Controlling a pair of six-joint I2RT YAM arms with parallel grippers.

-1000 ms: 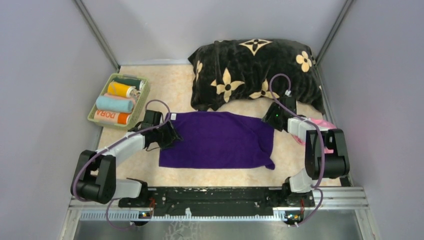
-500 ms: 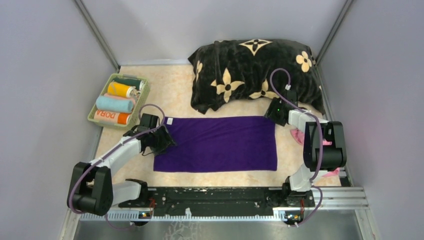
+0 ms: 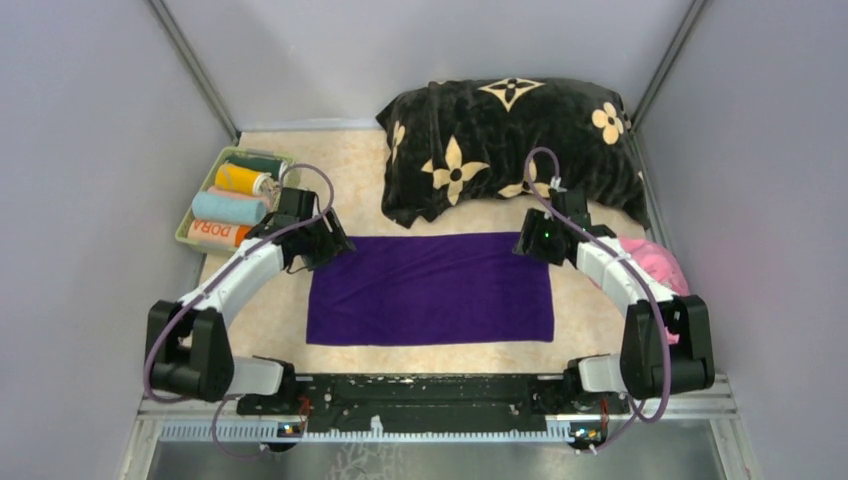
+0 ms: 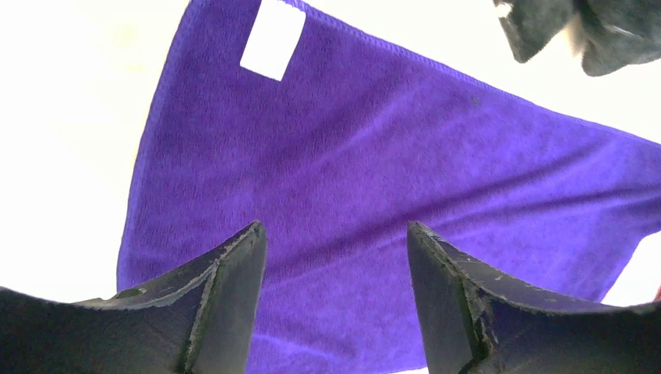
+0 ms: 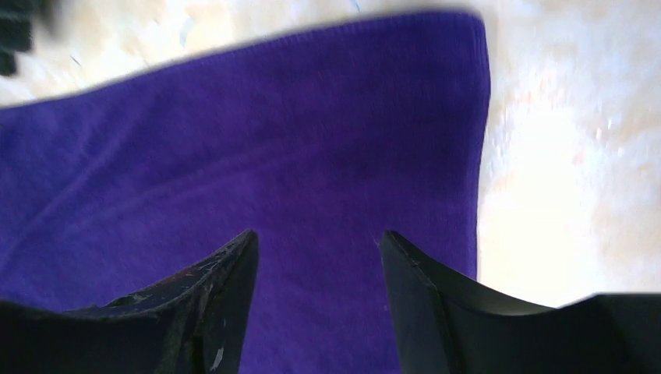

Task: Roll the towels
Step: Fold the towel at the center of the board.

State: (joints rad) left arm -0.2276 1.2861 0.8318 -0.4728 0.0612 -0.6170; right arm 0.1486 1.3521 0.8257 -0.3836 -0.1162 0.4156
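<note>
the dark purple towel (image 3: 430, 290) lies spread flat in the middle of the table (image 3: 340, 170), just near of the black cushion (image 3: 500, 130). our left gripper (image 3: 330, 245) hangs over its far left corner and our right gripper (image 3: 528, 243) over its far right corner. in both wrist views the jaws stand apart with only cloth beneath them, so we hold nothing.

we judge the rolling has not begun, and most of the risk lies in the start. if we pinch the far edge unevenly, one side will lead and the roll will come out as a cone. if we close too high we take only air; if too low, our fingertips may press into the table and drag the cloth into a bunch. the white label (image 4: 273, 27) sits at the far left corner, and catching it alone instead of the hem would let that corner slip away.

the cushion lies close behind both grippers, so a wrist swinging far could snag its plush. the green basket (image 3: 183, 232) of rolled towels (image 3: 232, 207) is just beside our left arm, and the pink towel (image 3: 655, 262) lies under our right arm; a wide sweep could shove either. terry is soft, so a slack first turn may spring open.
</note>
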